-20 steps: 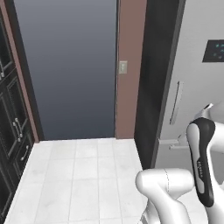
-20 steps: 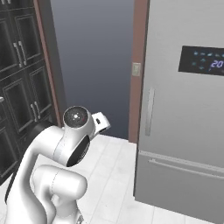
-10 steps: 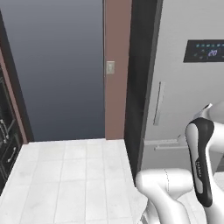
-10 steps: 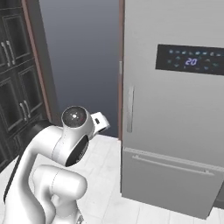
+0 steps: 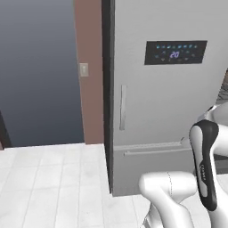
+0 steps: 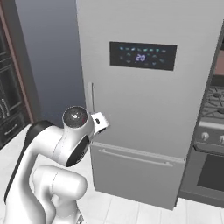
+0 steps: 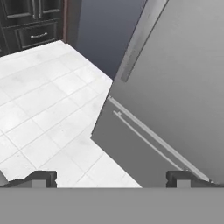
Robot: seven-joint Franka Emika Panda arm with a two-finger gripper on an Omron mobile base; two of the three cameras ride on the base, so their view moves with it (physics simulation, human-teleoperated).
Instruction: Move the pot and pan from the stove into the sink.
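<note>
The stove (image 6: 213, 104) shows as a strip at the right edge of the right base view, with dark grates on top and round silver knobs (image 6: 203, 136) along its front. The pot, the pan and the sink are out of view. In the hand view my gripper (image 7: 111, 179) is open, its two dark fingertips (image 7: 43, 178) far apart at the bottom, with nothing between them. It looks down at the white floor and the lower part of the fridge. My arm is folded close over the base.
A tall grey fridge (image 6: 144, 109) with a lit display stands straight ahead, close to the arm, left of the stove. Dark cabinets (image 6: 8, 103) stand at the far left, beside a dark blue wall panel (image 5: 40, 71). White tiled floor (image 5: 49, 187) lies open to the left.
The whole picture has slid left in both base views, so the camera has turned right. The fridge now fills the middle and the stove has come in. The arm's pose is unchanged.
</note>
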